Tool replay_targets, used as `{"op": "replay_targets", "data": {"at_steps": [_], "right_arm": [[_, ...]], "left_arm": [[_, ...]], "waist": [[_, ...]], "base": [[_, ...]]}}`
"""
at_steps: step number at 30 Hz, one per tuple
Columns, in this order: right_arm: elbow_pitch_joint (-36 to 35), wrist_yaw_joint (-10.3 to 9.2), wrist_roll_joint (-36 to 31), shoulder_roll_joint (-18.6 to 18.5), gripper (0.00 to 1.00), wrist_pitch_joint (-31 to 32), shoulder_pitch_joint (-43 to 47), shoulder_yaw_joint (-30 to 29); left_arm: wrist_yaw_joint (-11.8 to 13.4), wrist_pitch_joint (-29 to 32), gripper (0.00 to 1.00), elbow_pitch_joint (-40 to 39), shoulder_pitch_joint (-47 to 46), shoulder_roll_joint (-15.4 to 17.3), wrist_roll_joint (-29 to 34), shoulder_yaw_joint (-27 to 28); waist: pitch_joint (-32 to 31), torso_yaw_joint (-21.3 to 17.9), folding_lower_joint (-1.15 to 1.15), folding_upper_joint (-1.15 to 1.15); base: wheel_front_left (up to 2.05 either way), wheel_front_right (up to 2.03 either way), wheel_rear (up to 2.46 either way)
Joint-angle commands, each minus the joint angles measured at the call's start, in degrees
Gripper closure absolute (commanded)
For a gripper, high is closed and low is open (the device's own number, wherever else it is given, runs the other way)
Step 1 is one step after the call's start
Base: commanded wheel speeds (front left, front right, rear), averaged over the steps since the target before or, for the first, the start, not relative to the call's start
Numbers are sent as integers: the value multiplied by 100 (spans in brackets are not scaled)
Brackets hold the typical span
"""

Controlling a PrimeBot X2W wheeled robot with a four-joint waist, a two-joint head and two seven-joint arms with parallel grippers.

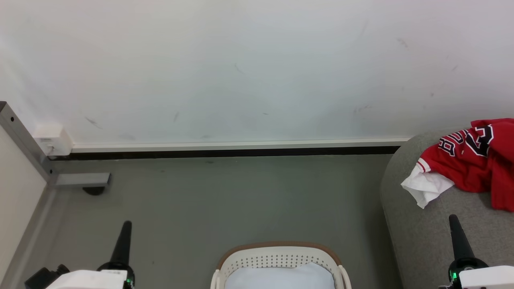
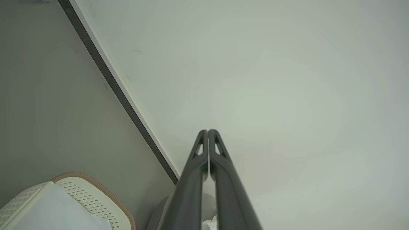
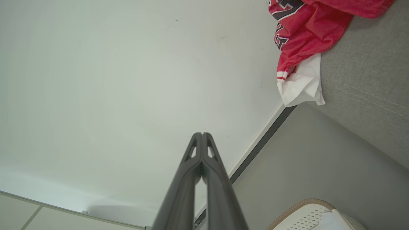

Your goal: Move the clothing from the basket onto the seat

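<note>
The red clothing (image 1: 474, 160) with block lettering and a white part lies crumpled on the grey seat (image 1: 417, 233) at the right; it also shows in the right wrist view (image 3: 303, 35) on the seat (image 3: 367, 89). The white basket (image 1: 281, 257) with a brown rim stands on the floor at bottom centre, holding a pale blue cloth (image 1: 281, 277). My left gripper (image 1: 127, 223) is shut and empty at lower left, fingertips together (image 2: 207, 131). My right gripper (image 1: 453, 217) is shut and empty over the seat's front, below the clothing (image 3: 202, 134).
A white wall with a dark baseboard (image 1: 225, 152) runs behind the grey floor. A grey metal frame leg (image 1: 24, 140) and a white box (image 1: 50, 138) stand at the left. The basket's corner shows in both wrist views (image 2: 92, 198) (image 3: 306, 214).
</note>
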Motion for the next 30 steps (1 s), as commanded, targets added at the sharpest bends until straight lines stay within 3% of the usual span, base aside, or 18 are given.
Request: {"op": "replay_targets", "data": {"at_steps": [1,30], "right_arm": [[-67,-7,179,-61,100,24,-104,5],[-123,-10,1822,-389,100,23,-182,202]], "left_arm": [[6,36,100,-73,-116,18,-139,29],[94,388,100,-132,-221,-4,-1424,169]], "waist": [[2,4,0,0],[45,79,0,0]], "base": [[0,0,0],[0,0,0]]}}
